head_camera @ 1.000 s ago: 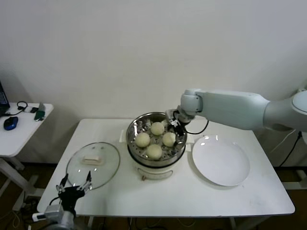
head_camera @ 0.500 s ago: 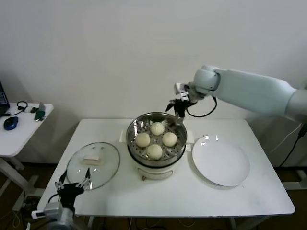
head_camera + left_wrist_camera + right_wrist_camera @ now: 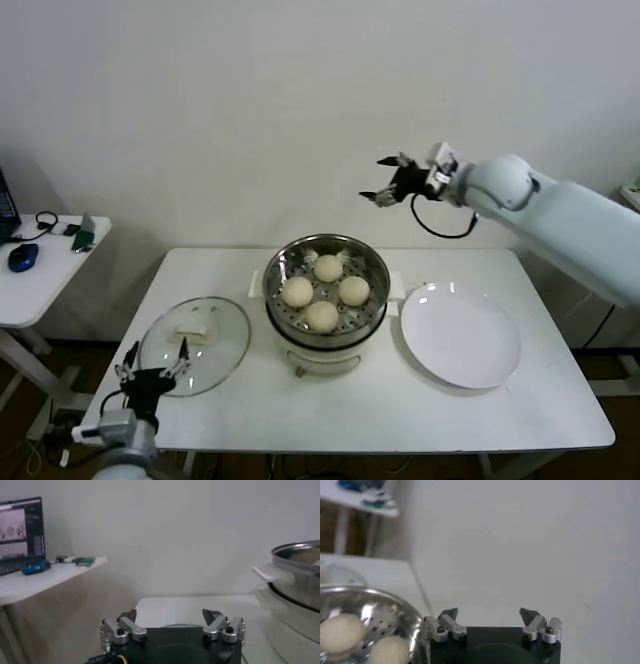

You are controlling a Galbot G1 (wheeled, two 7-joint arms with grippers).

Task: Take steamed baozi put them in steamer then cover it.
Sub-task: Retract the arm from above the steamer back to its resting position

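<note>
Four cream-white round dough buns (image 3: 321, 290) sit in shiny steel steamer pot (image 3: 326, 305). Clear glass lid (image 3: 194, 345), cream handle lengthwise, lies just beyond left gripper (image 3: 153, 378), fingers released; right gripper (image 3: 385, 180) aloft, fingers released.

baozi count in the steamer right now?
4, all on the steamer tray: back, left, right, front. None on the plate; none look hidden.

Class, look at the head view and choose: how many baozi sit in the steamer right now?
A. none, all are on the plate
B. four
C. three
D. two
B: four baozi lie on the perforated tray inside the steamer, while the white plate is bare.
</note>
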